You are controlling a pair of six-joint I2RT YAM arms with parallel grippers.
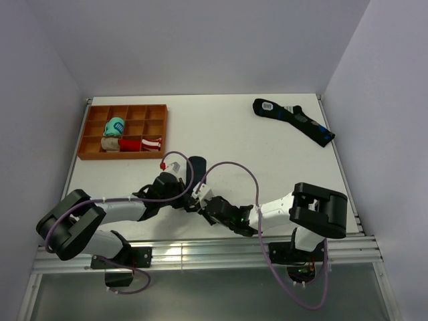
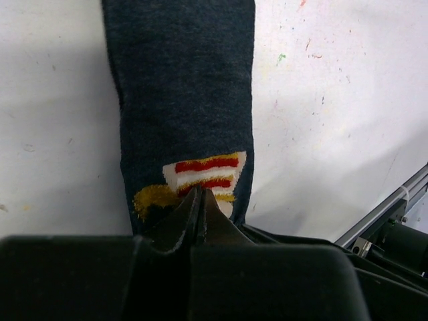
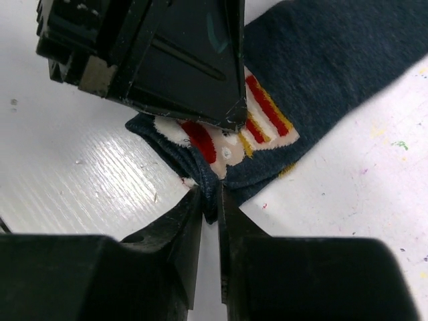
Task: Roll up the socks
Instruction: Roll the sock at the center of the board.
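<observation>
Where the two arms meet at the near middle of the table, the socks lie flat on the white surface as a short navy strip; the striped red, white and yellow patch sits at the end nearest both grippers; the rest of the strip runs away from them.

Left gripper: fingers fully closed, tips set down on the patch; whether any cloth is caught between them cannot be told.

Right gripper: jaws nearly together, clamped on a raised fold of the navy edge just beside the patch; the left gripper's tip stands directly above this fold in the right wrist view.

Far left of the table: an orange compartment tray holding a teal bundle, a beige bundle and a red-and-white bundle.

Far right: a longer dark sock with blue marks, well apart from the arms.
</observation>
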